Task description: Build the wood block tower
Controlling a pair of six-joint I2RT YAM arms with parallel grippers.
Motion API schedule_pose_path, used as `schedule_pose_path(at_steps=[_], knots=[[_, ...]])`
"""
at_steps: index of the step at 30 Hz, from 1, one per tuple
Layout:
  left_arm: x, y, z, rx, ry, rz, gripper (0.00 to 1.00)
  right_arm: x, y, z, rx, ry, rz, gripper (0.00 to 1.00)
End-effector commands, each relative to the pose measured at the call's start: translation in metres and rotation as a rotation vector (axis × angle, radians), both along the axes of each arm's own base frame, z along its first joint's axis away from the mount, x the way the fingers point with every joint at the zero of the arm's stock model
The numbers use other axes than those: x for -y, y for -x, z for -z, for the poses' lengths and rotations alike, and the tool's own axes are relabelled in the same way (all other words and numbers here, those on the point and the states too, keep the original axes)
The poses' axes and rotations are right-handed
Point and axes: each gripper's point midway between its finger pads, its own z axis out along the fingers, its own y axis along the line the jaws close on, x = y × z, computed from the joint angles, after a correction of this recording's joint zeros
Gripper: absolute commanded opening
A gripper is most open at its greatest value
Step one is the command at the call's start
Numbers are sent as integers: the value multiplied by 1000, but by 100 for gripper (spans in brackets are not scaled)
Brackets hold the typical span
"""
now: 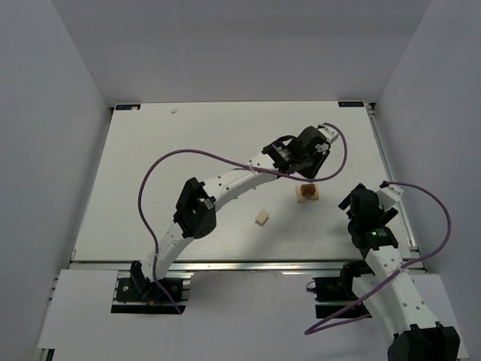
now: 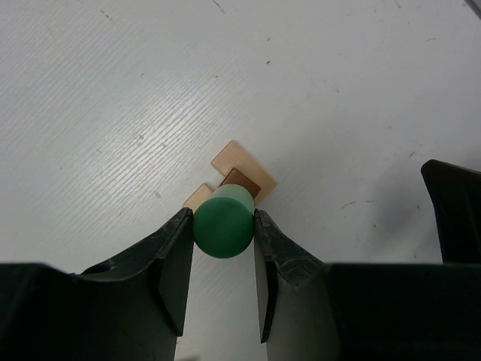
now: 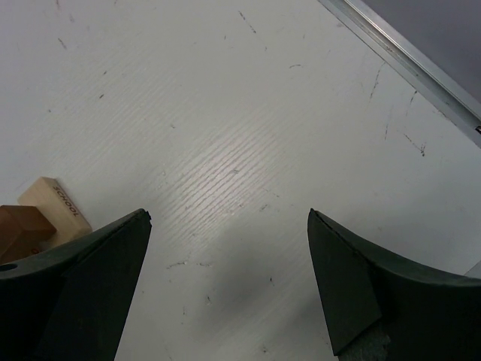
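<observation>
Left wrist view: the left gripper (image 2: 222, 239) is closed on a green piece (image 2: 224, 222), whose round end faces the camera and sits squeezed between the two dark fingers. Past it, lower on the white table (image 1: 173, 150), lies the wood block tower (image 2: 239, 179). It shows here as a flat light tan block (image 2: 248, 164) with a dark brown block (image 2: 242, 183) on it, and a second bit of tan peeks out to the left. The green piece overlaps these blocks in the view; whether it touches them I cannot tell

From the top external view the left arm reaches across to the right of the table's middle, its gripper just behind the little stack. A loose tan block (image 1: 261, 217) lies apart from the stack, to its left and nearer the arm bases

The right gripper (image 3: 229, 248) sits near the stack on its right side, fingers spread wide with only bare table between them. In the right wrist view the tan and brown blocks show at the left edge, beside the left-hand finger
</observation>
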Motion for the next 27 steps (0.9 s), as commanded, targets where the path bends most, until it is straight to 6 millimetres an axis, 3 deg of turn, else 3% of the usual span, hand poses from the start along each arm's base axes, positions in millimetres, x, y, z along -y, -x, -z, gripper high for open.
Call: schedule_pose_path(at_steps=[1,12,27], knots=[[1,2,-9,54,-26,11,0,-5,-11,-16,72,-17,-33,89],[9,7,15,40,-58,63,0,0,-6,-23,123,-19,-3,89],[13,5,18,69,-60,57,1,-5,-9,-24,132,-21,-42,89]])
